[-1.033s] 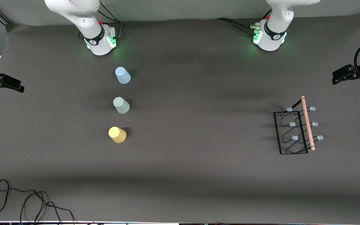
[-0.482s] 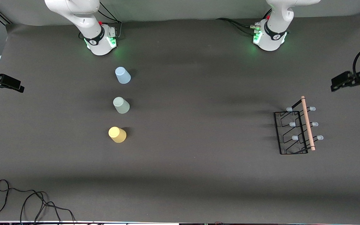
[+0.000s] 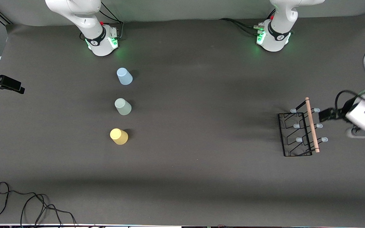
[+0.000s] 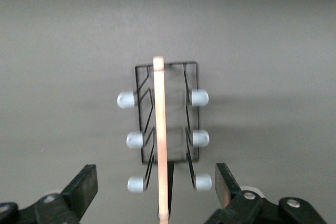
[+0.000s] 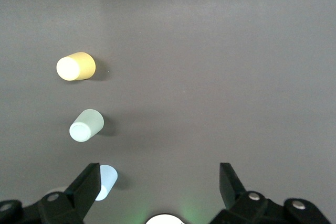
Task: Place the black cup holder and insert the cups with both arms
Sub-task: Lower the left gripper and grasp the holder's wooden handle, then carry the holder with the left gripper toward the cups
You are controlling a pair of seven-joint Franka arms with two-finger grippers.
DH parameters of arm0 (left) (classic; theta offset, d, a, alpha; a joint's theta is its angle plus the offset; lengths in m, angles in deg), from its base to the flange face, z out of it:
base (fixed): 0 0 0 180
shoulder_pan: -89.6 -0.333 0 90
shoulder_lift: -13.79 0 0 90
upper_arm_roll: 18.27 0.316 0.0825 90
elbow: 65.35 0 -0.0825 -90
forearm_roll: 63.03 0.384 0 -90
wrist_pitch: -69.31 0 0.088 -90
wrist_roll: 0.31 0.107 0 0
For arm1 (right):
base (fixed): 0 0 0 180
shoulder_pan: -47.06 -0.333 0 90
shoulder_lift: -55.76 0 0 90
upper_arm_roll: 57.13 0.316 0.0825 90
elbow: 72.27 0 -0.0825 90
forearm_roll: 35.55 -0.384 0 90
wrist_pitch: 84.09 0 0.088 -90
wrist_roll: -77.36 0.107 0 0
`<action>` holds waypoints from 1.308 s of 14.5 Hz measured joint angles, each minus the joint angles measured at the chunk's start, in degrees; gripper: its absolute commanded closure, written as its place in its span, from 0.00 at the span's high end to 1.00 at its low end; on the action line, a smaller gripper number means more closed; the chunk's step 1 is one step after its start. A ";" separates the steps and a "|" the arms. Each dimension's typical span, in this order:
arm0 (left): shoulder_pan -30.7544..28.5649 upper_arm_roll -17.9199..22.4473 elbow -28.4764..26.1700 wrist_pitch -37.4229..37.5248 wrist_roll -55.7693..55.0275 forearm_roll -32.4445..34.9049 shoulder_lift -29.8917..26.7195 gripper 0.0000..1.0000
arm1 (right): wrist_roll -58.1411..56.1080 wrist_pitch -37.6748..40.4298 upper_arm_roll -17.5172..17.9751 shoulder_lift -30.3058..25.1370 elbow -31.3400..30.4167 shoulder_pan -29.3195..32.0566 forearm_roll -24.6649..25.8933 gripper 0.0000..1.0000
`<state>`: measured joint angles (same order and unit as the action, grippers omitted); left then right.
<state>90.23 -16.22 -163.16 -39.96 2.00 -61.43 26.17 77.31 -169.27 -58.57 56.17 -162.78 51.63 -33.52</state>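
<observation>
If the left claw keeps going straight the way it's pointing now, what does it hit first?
Most likely the wooden rod handle of the black cup holder. In the left wrist view the rod runs midway between the open fingers of the left claw. How far off it is cannot be judged, so treat contact as probable, not certain.

Open table — cups well apart.
</observation>
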 measured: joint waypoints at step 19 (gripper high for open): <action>-2.23 -0.25 -6.10 -0.92 0.91 -0.50 6.37 0.00 | 0.18 0.42 0.21 0.64 -0.01 0.00 -1.47 1.00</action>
<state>88.00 -16.47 -169.26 -40.87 2.91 -61.93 32.54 77.50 -168.84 -58.36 56.81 -162.80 51.63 -34.99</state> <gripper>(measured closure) 0.850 0.000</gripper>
